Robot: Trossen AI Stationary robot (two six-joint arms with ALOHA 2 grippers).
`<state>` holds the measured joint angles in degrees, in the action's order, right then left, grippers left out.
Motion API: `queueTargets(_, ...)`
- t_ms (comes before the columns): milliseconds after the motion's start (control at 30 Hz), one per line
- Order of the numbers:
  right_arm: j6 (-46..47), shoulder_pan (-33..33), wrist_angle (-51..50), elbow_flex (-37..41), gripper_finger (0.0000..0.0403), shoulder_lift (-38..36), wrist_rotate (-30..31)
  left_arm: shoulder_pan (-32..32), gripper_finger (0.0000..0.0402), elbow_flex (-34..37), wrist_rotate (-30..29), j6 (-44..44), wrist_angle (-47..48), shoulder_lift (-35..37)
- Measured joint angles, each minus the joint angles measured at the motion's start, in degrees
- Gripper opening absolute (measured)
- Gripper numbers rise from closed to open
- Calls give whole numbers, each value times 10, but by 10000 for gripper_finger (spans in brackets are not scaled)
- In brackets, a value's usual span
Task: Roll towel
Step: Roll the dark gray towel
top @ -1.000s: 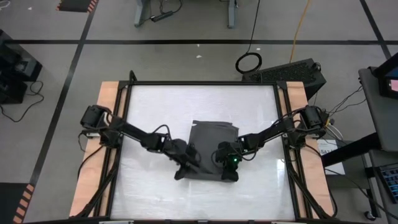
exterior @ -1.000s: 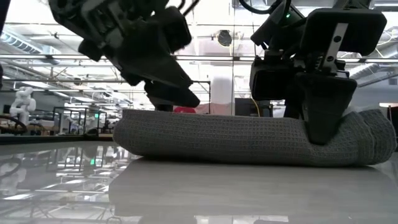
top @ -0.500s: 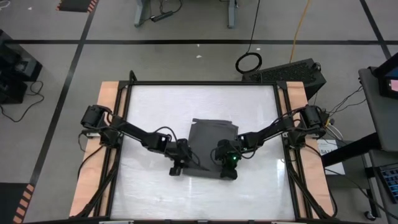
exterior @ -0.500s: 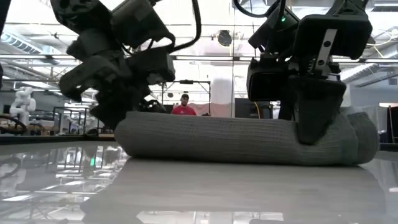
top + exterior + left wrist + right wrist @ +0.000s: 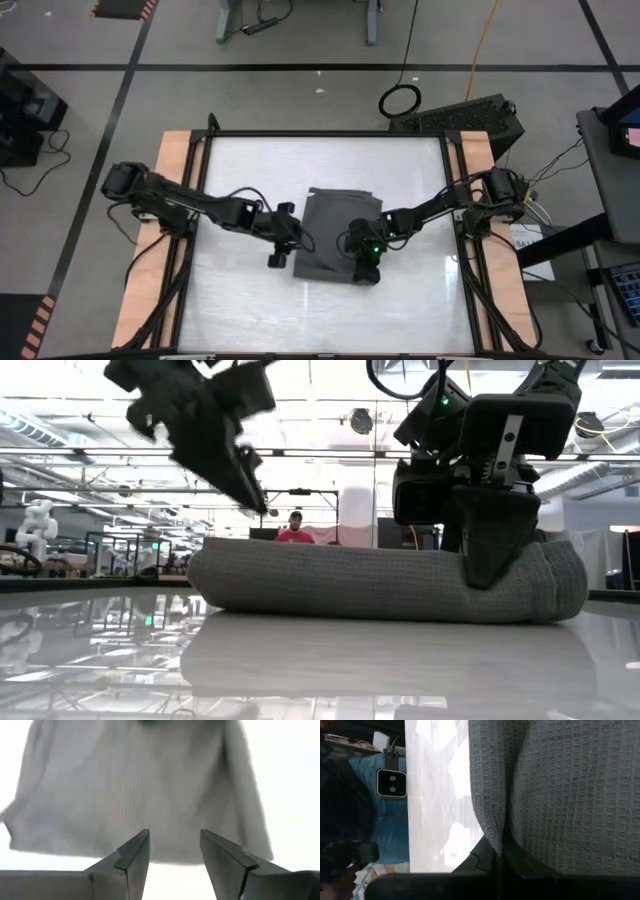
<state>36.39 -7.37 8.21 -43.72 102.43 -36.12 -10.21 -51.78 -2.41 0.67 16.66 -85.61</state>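
The towel (image 5: pixel 335 240) lies near the middle of the white table (image 5: pixel 250 170), slightly toward six o'clock in the high view. Its six o'clock portion is rolled into a thick tube, seen in the low view as a long grey roll (image 5: pixel 380 580) resting flat on the glossy tabletop, while a flat flap of cloth extends from the roll toward twelve o'clock.

The right pincer (image 5: pixel 365 268) sits at the roll's edge around five o'clock from the towel's centre. Its fingers are clenched on the towel; the low view shows the dark fingers (image 5: pixel 495 550) pressed into the roll's end, and the right wrist view shows waffle-weave cloth (image 5: pixel 560 795) pinched right at the fingers.

The left pincer (image 5: pixel 277 258) hangs just off the towel's nine o'clock side, lifted above the table and apart from the cloth. Its fingers (image 5: pixel 135 857) stand released, with a clear gap between them and nothing held; the towel (image 5: pixel 140 790) lies beyond them in the left wrist view.

Far behind the table, a person in a red top (image 5: pixel 295 532) shows in the room.
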Motion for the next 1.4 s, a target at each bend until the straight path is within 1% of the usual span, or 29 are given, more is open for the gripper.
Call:
queueTargets(33,2,3,0,0,0,0,-1,-3,180,0,6,-2,-1,11)
queueTargets(100,2,7,1,0,0,0,-4,-14,180,-1,42,-22,-21,25)
queueTargets(200,2,13,3,0,0,0,-4,-35,180,-1,91,-70,-39,19)
queueTargets(267,1,17,3,0,0,0,-5,-48,180,-1,100,-97,-74,2)
queueTargets(333,1,21,4,0,0,0,-11,-56,180,-2,101,-117,-89,-17)
queueTargets(400,-2,24,4,0,0,0,-14,-61,180,-1,103,-120,-112,-43)
queueTargets(533,-5,25,3,0,0,0,-16,-61,180,-1,133,-115,-134,-88)
queueTargets(600,-6,25,2,0,0,0,-16,-61,180,-1,138,-116,-130,-103)
queueTargets(767,-10,26,2,0,0,0,-16,-61,180,-1,138,-118,-133,-114)
queueTargets(967,-11,32,2,0,0,0,-15,-54,180,-1,127,-147,-134,-116)
queueTargets(1200,-10,37,4,0,0,0,-14,-31,180,-1,123,-150,-130,-149)
queueTargets(1400,-10,37,5,0,0,0,-14,-21,180,-1,104,-146,-134,-172)
